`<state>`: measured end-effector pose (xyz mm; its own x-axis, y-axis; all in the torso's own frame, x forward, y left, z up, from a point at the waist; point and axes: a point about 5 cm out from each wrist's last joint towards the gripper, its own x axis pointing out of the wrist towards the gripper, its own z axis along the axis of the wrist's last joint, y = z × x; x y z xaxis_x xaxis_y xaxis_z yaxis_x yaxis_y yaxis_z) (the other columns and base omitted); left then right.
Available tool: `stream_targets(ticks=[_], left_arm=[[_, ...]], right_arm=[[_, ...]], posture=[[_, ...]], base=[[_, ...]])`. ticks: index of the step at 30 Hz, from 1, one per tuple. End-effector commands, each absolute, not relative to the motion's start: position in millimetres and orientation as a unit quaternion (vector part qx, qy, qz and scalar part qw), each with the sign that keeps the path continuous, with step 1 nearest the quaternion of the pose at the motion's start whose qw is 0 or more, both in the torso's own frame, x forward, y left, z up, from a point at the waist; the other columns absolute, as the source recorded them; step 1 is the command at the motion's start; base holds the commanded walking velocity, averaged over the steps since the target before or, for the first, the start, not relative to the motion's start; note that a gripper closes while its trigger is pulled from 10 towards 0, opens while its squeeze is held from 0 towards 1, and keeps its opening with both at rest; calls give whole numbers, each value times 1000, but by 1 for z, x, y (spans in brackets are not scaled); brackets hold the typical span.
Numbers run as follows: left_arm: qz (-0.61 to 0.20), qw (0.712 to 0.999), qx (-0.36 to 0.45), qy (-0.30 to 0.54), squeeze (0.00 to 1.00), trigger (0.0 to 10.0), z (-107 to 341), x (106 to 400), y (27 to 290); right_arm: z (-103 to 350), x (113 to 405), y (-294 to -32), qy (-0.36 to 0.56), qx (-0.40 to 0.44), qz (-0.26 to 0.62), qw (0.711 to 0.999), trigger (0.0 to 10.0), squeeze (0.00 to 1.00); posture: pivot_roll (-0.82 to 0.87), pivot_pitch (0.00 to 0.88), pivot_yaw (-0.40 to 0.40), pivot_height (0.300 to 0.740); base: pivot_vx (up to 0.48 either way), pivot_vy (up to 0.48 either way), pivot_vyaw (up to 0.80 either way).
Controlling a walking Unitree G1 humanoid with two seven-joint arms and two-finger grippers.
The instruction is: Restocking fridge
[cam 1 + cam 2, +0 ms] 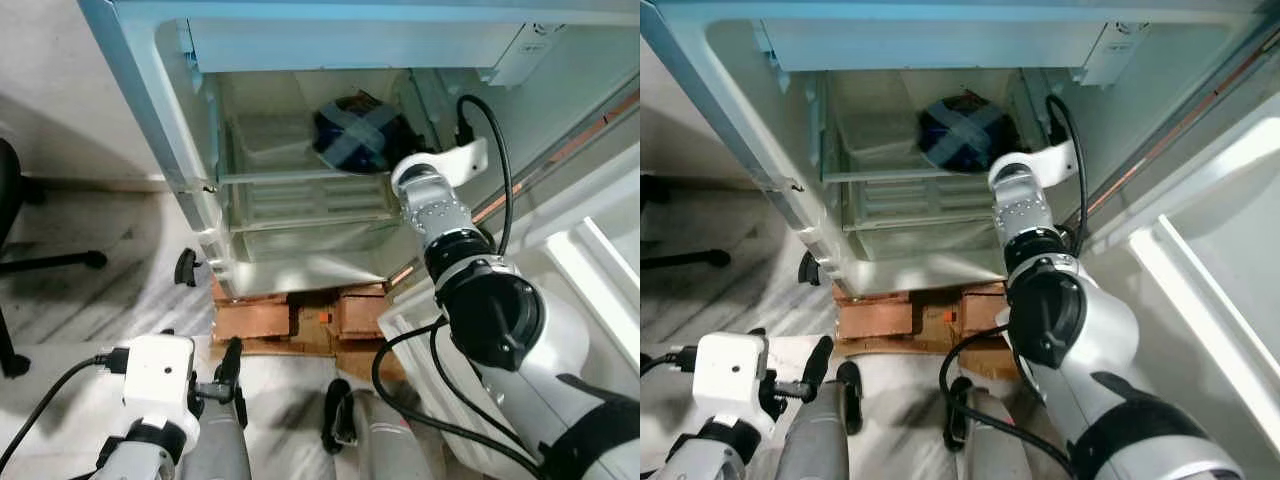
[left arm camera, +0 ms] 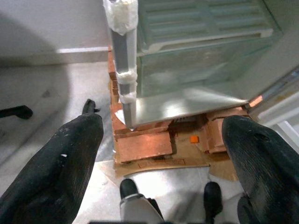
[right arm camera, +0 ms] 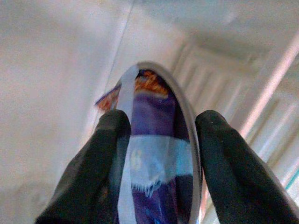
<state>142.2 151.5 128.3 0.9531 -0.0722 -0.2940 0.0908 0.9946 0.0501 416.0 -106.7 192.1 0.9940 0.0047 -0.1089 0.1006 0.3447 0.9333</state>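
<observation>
The fridge (image 1: pixel 196 150) stands open before me. My right arm reaches into its lower compartment, above a glass shelf (image 1: pixel 300 177). My right gripper (image 3: pixel 156 123) is shut on a round dark blue and purple package (image 1: pixel 352 135) crossed with pale tape; in the right wrist view the package (image 3: pixel 154 154) sits edge-on between the two black fingers (image 3: pixel 100 154). Whether it rests on the shelf I cannot tell. My left gripper (image 2: pixel 161 119) hangs low by my leg, open, with nothing between its fingers (image 2: pixel 56 163).
A clear drawer (image 1: pixel 310 208) sits under the glass shelf. The fridge stands on red bricks (image 1: pixel 300 315). Its open door (image 1: pixel 590 260) is on my right. A black office chair base (image 1: pixel 40 262) and a caster (image 1: pixel 186 266) are on the floor at left.
</observation>
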Motion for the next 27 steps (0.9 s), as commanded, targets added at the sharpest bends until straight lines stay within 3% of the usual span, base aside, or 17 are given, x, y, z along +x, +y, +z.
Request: stream_targets(ticks=[1,6,10,12,17,27], left_arm=[[-33,986,30,163,0,10000,122,139,153],[-33,987,28,157,0,10000,120,145,151],[-36,988,31,147,0,10000,120,155,152],[-33,989,32,140,0,10000,119,160,153],[-33,990,31,132,0,10000,117,167,152],[-38,995,32,91,0,10000,117,197,150]], right_arm=[[188,415,-105,53,574,-22,817,10000,1000],[183,413,-106,55,565,-6,823,10000,1000],[181,413,-105,59,522,18,851,10000,1000],[177,411,-109,62,462,27,884,10000,1000],[171,410,-115,64,388,40,918,10000,1000],[165,405,-124,56,269,132,953,10000,1000]], posture=[[342,306,-157,740],[336,282,-159,740],[326,259,-157,740],[315,248,-160,740],[296,224,-164,740],[256,137,-154,740]], base=[[0,0,0],[0,0,0],[0,0,0],[0,0,0],[0,0,0],[0,0,0]])
